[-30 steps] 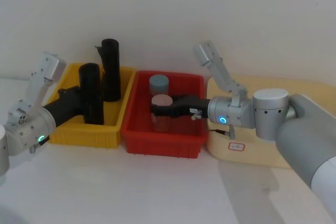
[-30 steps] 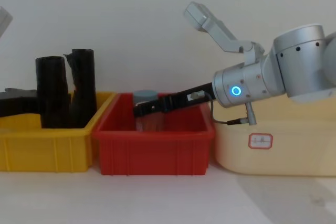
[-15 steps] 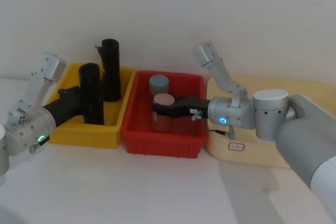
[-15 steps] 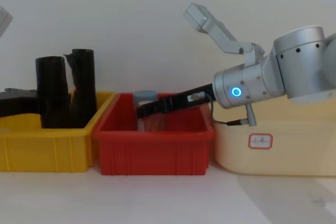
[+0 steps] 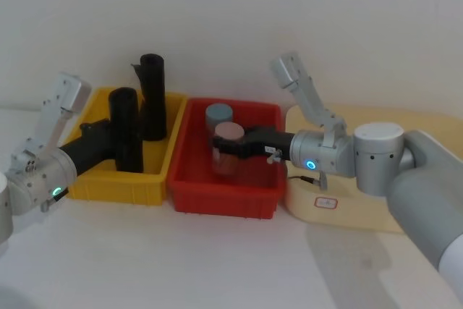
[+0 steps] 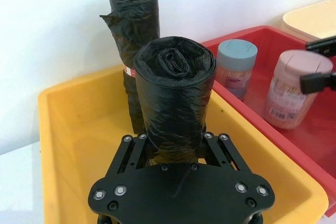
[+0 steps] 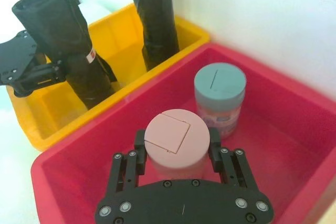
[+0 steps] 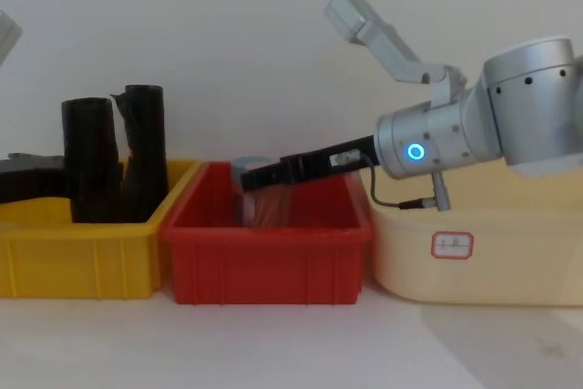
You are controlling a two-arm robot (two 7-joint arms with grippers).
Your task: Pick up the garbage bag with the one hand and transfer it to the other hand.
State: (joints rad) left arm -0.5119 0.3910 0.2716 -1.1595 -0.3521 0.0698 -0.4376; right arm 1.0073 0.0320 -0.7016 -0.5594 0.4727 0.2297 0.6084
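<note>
The left gripper (image 6: 174,141) clasps the crinkled, rolled-up black plastic garbage bag (image 6: 176,93), upright in the yellow bin (image 6: 79,129); the right gripper (image 7: 177,153) pinches a round pink-lidded jar (image 7: 176,136).

My left gripper (image 6: 174,148): matt black, bright metal screws. In its grip, garbage bag (image 6: 176,87): crinkled black plastic film, faint sheen. One yellow bin (image 6: 63,129), with red bin (image 7: 294,124) at its 3 o'clock: smooth glossy plastic. One pink-lidded jar (image 7: 176,139): matt lid, translucent plastic wall, paper label.
</note>
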